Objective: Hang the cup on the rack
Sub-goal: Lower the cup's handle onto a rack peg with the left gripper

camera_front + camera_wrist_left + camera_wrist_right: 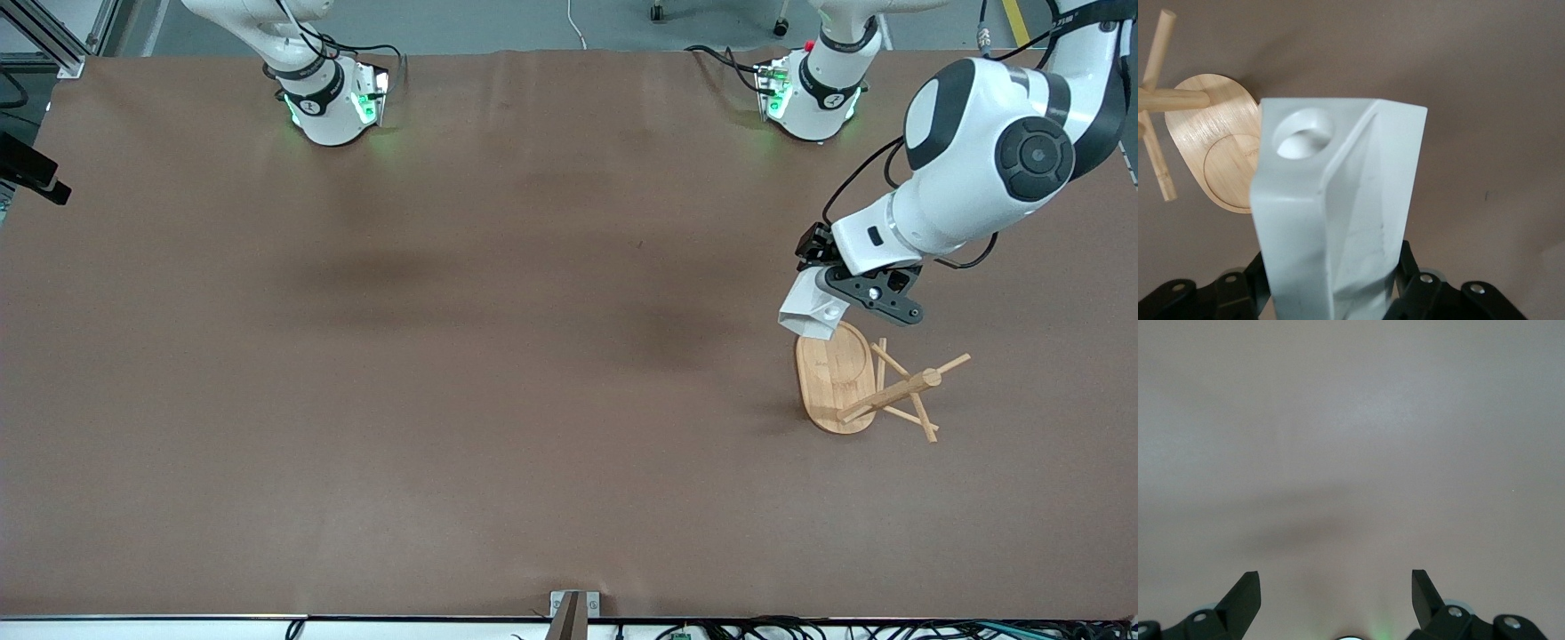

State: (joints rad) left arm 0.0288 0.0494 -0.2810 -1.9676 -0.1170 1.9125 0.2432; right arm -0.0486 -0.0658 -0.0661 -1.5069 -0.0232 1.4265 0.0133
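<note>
My left gripper (846, 300) is shut on the white faceted cup (809, 313) and holds it tilted in the air over the rack's end that lies farther from the front camera. In the left wrist view the cup (1338, 200) fills the middle between my black fingers (1406, 277), with its handle hole (1301, 135) showing. The bamboo rack (836, 378) has an oval base, a post (893, 393) and thin pegs; it also shows in the left wrist view (1211, 147). No peg touches the cup. My right gripper (1336, 587) is open and empty over bare table.
The brown table cover (444, 356) carries nothing else. The arm bases (324, 98) stand along the table's edge farthest from the front camera. A small metal bracket (573, 609) sits at the nearest edge.
</note>
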